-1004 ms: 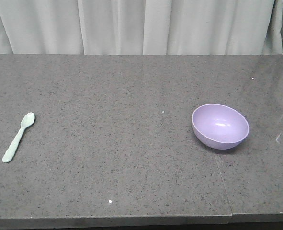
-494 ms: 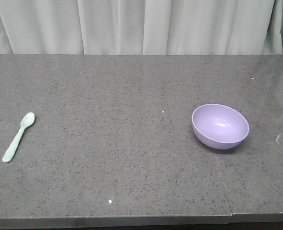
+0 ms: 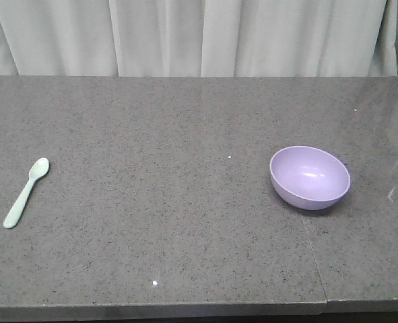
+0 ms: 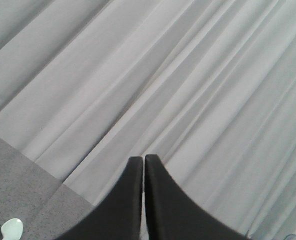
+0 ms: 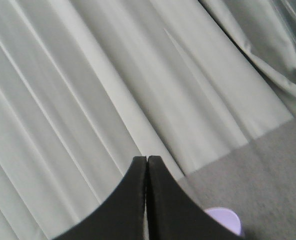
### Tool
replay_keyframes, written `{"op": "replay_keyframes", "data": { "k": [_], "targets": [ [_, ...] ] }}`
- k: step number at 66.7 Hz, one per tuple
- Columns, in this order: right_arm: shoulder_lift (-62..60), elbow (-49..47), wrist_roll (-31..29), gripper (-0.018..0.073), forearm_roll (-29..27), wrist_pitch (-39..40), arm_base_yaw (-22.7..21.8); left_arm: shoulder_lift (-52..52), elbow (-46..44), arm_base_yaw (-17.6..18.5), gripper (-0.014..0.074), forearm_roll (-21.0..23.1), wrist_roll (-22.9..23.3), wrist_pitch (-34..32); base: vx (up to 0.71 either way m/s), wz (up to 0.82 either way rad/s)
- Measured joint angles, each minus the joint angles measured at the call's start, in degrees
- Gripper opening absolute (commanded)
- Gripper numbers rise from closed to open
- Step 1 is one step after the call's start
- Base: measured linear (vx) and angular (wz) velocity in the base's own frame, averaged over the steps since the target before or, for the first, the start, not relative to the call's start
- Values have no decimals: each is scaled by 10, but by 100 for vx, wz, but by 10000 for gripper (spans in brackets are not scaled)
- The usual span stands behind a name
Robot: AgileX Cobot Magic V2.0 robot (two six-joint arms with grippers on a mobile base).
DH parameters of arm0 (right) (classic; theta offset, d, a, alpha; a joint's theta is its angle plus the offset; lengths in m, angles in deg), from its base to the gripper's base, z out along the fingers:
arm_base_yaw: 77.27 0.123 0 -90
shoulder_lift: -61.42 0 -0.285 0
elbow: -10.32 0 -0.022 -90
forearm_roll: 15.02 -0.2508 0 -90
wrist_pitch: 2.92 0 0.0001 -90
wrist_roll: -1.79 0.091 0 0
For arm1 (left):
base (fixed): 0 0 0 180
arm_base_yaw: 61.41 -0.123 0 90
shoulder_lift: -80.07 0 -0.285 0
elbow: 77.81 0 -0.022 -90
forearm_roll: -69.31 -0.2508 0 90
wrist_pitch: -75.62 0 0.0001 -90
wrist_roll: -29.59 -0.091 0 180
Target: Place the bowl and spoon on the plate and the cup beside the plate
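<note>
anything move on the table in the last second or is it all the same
Nothing visibly changed. The spoon lies in the same spot on the left of the grey table, and the bowl sits where it was on the right, both untouched. No arm shows in the front view.
</note>
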Motion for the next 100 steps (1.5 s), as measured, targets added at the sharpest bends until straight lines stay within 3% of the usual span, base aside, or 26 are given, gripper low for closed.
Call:
{"op": "replay_keyframes", "data": {
  "k": [13, 24, 34, 42, 49, 57, 65, 81, 100],
  "targets": [
    [65, -128, -29, 76, 68, -89, 0, 0, -123, 0, 17, -148, 14, 73, 0, 0],
    [94, -166, -43, 261, 70, -95, 0, -1, -235, 0, 98, -201, 14, 223, 0, 0],
    [94, -167, -44, 455, 68, -84, 0, -1, -283, 0, 242, -202, 7, 351, 0, 0],
    [94, -167, -44, 493, 60, -62, 0, -1, -303, 0, 341, -175, -23, 410, 0, 0],
    [94, -167, -44, 493, 59, -64, 0, 14, -321, 0, 386, -116, -85, 449, 0, 0],
    [94, -167, -44, 493, 59, -76, 0, 72, -353, 0, 390, -41, -187, 507, 0, 0],
    [94, -167, -44, 493, 59, -85, 0, 161, -403, 0, 390, 0, -270, 570, 0, 0],
    [94, -167, -44, 493, 59, -105, 0, 366, -537, 0, 390, -5, -373, 643, 0, 0],
    [94, -167, -44, 491, 62, -155, 0, 570, -659, 0, 390, -68, -389, 690, 0, 0]
  ]
}}
